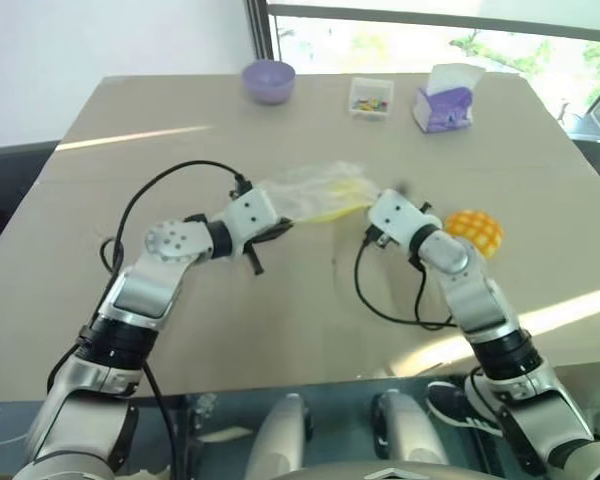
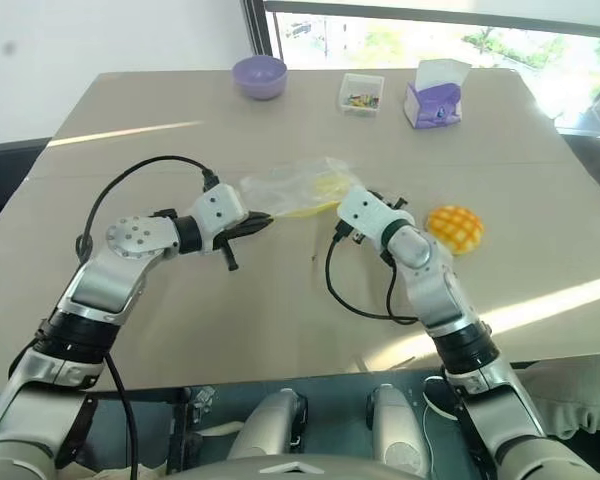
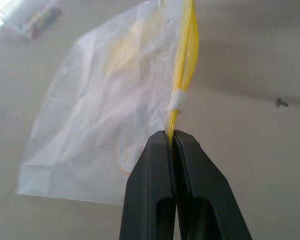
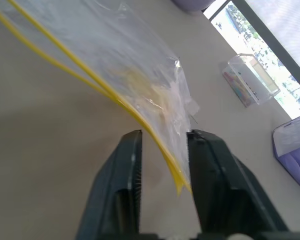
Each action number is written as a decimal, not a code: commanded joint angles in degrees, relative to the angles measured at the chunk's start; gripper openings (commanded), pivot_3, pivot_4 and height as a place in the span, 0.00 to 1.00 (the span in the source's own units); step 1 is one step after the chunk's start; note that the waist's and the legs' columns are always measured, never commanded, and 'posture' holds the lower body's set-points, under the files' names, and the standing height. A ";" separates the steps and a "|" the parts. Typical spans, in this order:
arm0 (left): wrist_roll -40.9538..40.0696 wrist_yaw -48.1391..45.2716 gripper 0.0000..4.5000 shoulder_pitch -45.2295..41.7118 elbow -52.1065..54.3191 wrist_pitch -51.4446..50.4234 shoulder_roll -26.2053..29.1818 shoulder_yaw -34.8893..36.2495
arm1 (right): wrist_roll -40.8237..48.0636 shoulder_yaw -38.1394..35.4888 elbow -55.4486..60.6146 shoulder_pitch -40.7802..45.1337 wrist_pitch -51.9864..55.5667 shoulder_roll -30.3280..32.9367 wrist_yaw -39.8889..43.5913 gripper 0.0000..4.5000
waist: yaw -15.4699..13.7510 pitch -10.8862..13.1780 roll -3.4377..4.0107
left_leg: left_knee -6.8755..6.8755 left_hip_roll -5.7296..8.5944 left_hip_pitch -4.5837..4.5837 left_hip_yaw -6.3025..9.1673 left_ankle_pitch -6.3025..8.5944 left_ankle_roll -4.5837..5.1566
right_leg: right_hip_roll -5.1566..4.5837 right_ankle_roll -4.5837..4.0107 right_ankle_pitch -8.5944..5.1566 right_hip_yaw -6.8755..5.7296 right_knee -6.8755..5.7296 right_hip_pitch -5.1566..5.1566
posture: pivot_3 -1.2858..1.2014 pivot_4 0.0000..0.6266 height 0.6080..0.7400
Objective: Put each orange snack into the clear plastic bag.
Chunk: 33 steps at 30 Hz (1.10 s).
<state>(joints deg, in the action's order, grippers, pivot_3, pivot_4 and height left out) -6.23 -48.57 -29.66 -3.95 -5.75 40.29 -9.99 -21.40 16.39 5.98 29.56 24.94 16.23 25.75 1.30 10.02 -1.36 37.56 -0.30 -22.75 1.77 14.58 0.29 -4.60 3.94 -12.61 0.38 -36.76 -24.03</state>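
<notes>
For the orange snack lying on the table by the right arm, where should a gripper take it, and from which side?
Probably from above, with the fingers straddling the orange snack across its widest middle. It sits dome-up and apart from the clear plastic bag, so its sides look free. The right gripper is nearest, with its jaws standing open around the bag's yellow strip; the left gripper is shut on that strip.
</notes>
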 commanded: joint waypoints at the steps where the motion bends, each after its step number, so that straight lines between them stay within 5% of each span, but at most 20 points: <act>1: -1.61 -4.27 0.00 -3.24 -3.98 6.73 -0.28 2.23 | 2.74 -3.47 6.71 -1.46 0.72 2.29 2.19 0.55 | -0.27 0.00 0.00 | 0.00 0.00 -0.01 0.00 0.00 0.00 | 0.00 0.00 0.00 0.00 0.00 0.00 | 0.52 0.24 1.00; 4: -4.42 -9.57 0.00 -5.27 -6.26 6.63 -0.38 2.79 | 6.28 -5.55 10.65 -2.73 1.90 4.02 5.01 0.55 | -0.34 0.00 0.00 | 0.02 0.00 -0.02 0.01 0.00 0.01 | 0.00 0.00 0.00 -0.03 -0.01 0.00 | 0.52 0.24 1.00; 9: -3.60 -12.56 0.00 -8.70 -9.47 6.74 -0.79 2.32 | 10.45 -5.41 15.10 -2.75 4.93 3.28 7.03 0.01 | -0.07 0.00 0.00 | 0.07 -0.03 -0.01 0.02 0.01 0.01 | 0.05 0.01 0.00 -0.03 -0.06 0.01 | 0.52 0.24 1.00; 19: -0.21 -9.92 0.00 -12.13 -9.70 2.53 -2.95 1.93 | 15.11 -5.90 19.43 -4.43 10.35 5.68 9.21 0.01 | -0.36 0.00 0.00 | 0.29 -0.04 -0.09 0.06 0.04 0.07 | 0.06 0.01 0.00 -0.06 -0.11 0.03 | 0.52 0.24 1.00; 25: 0.31 -9.05 0.00 -11.52 -8.86 1.65 -2.43 2.52 | 11.95 -6.05 10.69 -4.73 4.06 9.95 5.54 0.01 | -0.27 0.00 0.00 | 0.45 -0.03 -0.08 0.08 0.05 0.09 | 0.05 0.02 0.00 -0.10 -0.14 0.12 | 0.52 0.24 1.00; 30: 0.90 -7.46 0.00 -10.86 -6.31 -2.28 -1.88 2.85 | 12.27 -6.79 7.96 -4.01 -0.06 8.98 3.53 0.39 | -0.14 0.00 0.00 | 0.50 -0.07 -0.05 0.09 0.05 0.09 | 0.09 0.01 0.00 -0.10 -0.25 0.12 | 0.52 0.24 1.00; 33: 1.25 -6.20 0.00 -10.48 -4.56 -5.12 -1.62 2.74 | 15.08 -7.91 11.01 -5.13 0.48 9.83 6.10 0.39 | -0.29 0.00 0.00 | 0.52 -0.06 -0.08 0.10 0.05 0.09 | 0.08 0.01 0.00 -0.09 -0.23 0.12 | 0.52 0.24 1.00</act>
<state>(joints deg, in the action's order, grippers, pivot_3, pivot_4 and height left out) -5.51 -55.76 -40.16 -11.49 -9.87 37.98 -8.94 -7.70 10.31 13.24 24.11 26.58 25.33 30.99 1.01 10.02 -1.36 38.09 -0.36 -22.85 1.87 14.64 0.39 -4.52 3.95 -12.60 0.29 -36.99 -23.91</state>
